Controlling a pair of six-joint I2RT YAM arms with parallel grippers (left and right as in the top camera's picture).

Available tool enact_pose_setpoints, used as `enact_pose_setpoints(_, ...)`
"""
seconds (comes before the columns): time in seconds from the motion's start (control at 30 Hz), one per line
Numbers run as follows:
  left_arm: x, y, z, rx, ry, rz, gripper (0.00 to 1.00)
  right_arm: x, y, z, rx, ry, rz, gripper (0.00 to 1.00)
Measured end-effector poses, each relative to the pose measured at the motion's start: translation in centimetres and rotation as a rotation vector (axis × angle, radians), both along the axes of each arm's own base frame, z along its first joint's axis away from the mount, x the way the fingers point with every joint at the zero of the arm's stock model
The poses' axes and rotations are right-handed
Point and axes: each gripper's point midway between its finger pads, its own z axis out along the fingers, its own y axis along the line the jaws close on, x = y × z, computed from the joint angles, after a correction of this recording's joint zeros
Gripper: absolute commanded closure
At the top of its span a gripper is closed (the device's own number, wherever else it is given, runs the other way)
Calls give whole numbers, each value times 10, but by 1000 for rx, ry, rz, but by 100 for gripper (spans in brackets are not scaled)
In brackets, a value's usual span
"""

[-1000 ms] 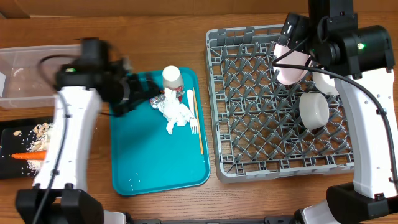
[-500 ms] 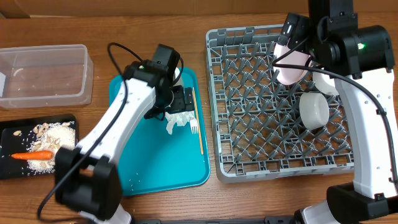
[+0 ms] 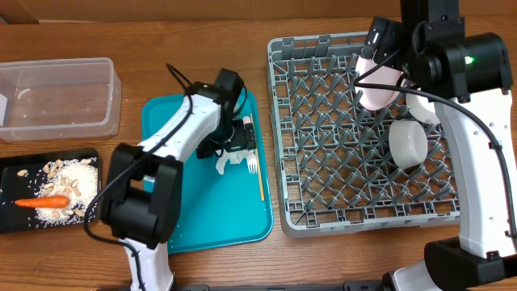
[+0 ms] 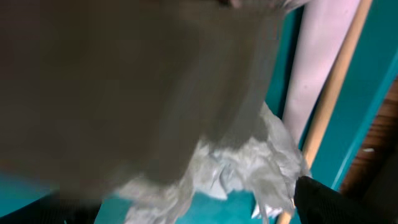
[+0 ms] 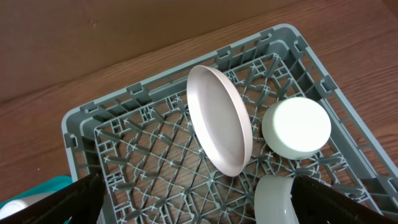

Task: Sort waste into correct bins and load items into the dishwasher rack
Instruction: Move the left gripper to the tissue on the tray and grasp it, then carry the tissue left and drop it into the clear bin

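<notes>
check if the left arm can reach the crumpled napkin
Probably yes: the left hand hangs open right above the napkin, with nothing else covering it; the wooden stick lies beside it.

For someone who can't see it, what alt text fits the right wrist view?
A pale pink plate stands on edge in a grey dishwasher rack, a white bowl beside it. A second white bowl peeks in at the bottom edge; wooden table lies beyond.

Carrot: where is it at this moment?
Overhead view, far left: the carrot lies in the black tray beside grain scraps, in front of the clear tub.
</notes>
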Motion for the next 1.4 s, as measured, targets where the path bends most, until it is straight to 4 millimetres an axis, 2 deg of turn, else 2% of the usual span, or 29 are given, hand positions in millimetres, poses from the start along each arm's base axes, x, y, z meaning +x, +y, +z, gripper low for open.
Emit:
enact_pose_setpoints(0.13, 0, -2, -11, 10, 15, -2, 17, 0, 0, 0, 0, 0, 0, 0)
enact_pose_setpoints(0.3, 1, 3, -13, 36, 9, -2, 40, 0, 0, 0, 0, -1, 0, 0)
enact_pose_setpoints(0.43, 0, 6, -13, 54, 10, 2, 68, 0, 0, 0, 0, 0, 0, 0)
enact_pose_setpoints(0.53, -2, 8, -13, 64, 17, -2, 82, 0, 0, 0, 0, 0, 0, 0)
enact_pose_setpoints(0.6, -4, 10, -13, 70, 28, 3, 96, 0, 0, 0, 0, 0, 0, 0)
enact_pose_setpoints(0.77, -15, 14, -10, 92, 75, 0, 96, 0, 0, 0, 0, 0, 0, 0)
enact_pose_setpoints(0.9, -17, 16, 5, 106, 102, -1, 96, 0, 0, 0, 0, 0, 0, 0)
enact_pose_setpoints(1.2, -15, 16, 70, 122, 132, -1, 96, 0, 0, 0, 0, 0, 0, 0)
enact_pose_setpoints(1.4, 2, 32, 110, 119, 82, 46, 96, 0, 0, 0, 0, 0, 1, 0)
